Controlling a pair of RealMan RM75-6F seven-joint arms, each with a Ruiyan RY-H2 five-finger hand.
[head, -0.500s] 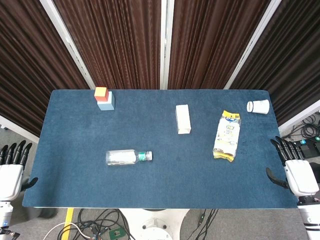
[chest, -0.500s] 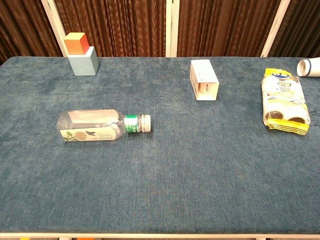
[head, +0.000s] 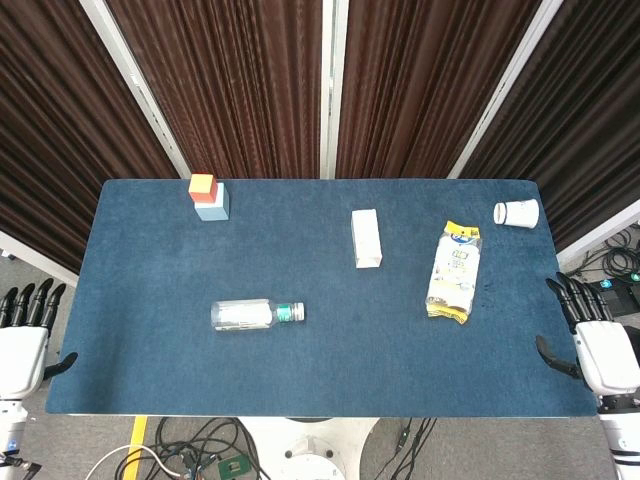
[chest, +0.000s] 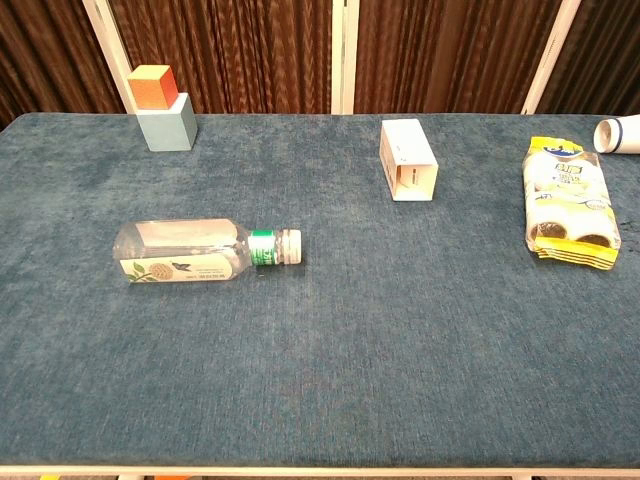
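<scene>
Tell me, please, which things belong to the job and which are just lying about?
In hand: left hand, open, nearest the bottle; right hand, open, nearest the yellow packet.
Lying about: white box, paper cup, stacked blocks.

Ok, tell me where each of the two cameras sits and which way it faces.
Head view: high above the near edge, facing down on the blue felt table; left hand and right hand show open beside it.
Chest view: low at the near edge, facing across the table; no hands show.
Shared: clear plastic bottle lying down, white carton, yellow snack packet.
</scene>
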